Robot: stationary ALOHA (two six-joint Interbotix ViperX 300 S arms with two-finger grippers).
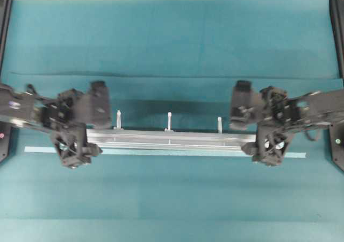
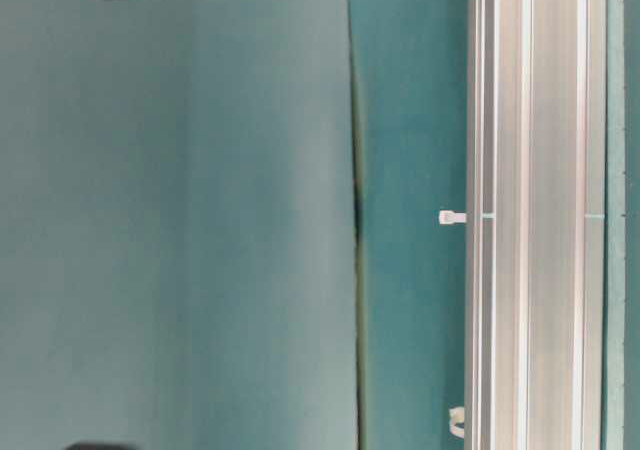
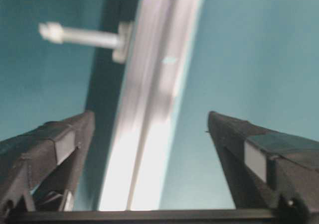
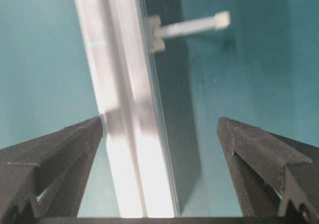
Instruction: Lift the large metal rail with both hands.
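Overhead, I read no writing; left gripper (image 3: 149, 129) and right gripper (image 4: 159, 129) straddle the large metal rail (image 1: 169, 139), jaws spread wide, holding nothing.

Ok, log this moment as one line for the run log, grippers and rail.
left gripper: open, straddling rail | right gripper: open, straddling rail | large metal rail: on teal table, not gripped | tape strip: beside rail
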